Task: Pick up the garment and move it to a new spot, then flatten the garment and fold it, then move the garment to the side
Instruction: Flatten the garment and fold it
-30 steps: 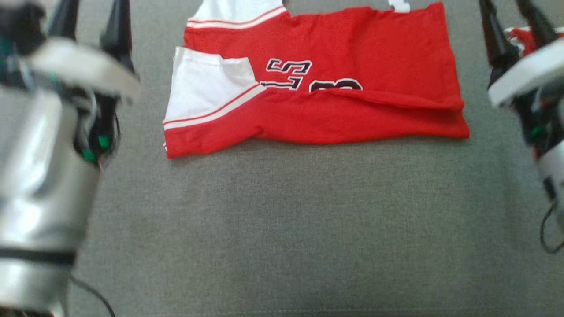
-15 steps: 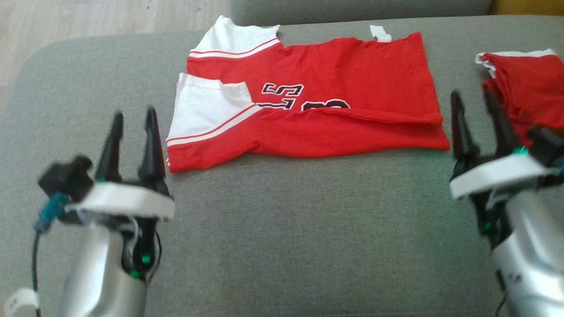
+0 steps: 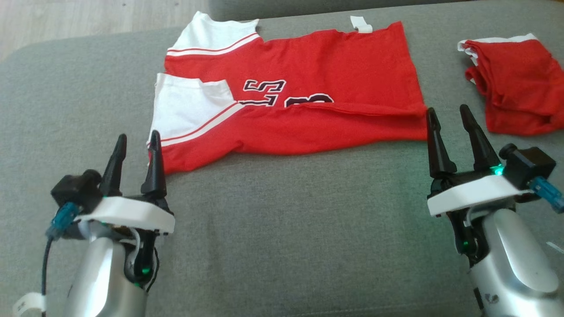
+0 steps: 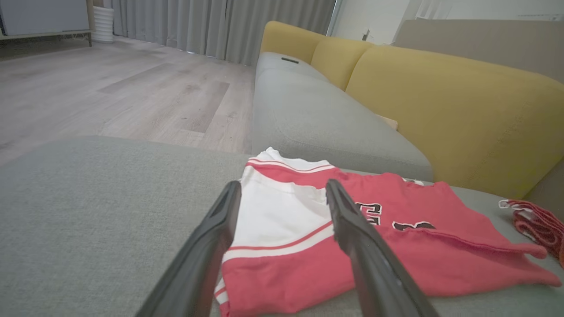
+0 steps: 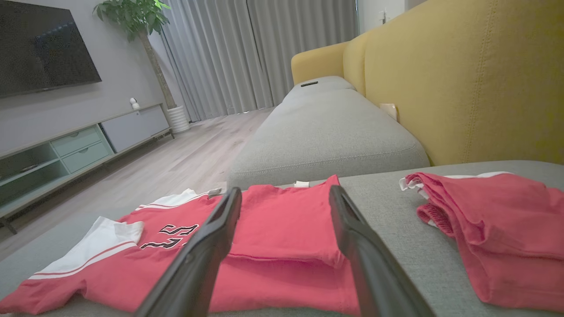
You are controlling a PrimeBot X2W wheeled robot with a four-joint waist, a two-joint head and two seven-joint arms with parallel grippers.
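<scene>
Left gripper (image 3: 137,135): fingers spread wide, nothing between them; it stands at the near left corner of the garment (image 3: 308,88), fingers pointing away from the robot.
Left gripper contact: in the head view its inner fingertip (image 3: 154,134) overlaps the red hem just below the white sleeve; whether it touches the cloth or hangs just above it is hard to tell. In the left wrist view the two fingers frame the white sleeve and the corner of the hem.
Right gripper (image 3: 447,109): fingers likewise wide apart and empty, at the near right corner of the garment.
Right gripper contact: its inner fingertip (image 3: 431,112) lies over the garment's right edge, close to the end of the fold; the right wrist view shows the fingers framing that right end, with no cloth pinched.
Garment: red jersey with white sleeves, spread on the grey seat cushion (image 3: 286,229), sleeves to the robot's left; its near part is folded up over the lower half of the black lettering; a small white tag sits on the far edge.
Second red garment (image 3: 515,88): a folded bundle on the same cushion, apart from the jersey, beyond the right gripper.
Yellow backrest (image 5: 462,66): rises behind the cushion.
</scene>
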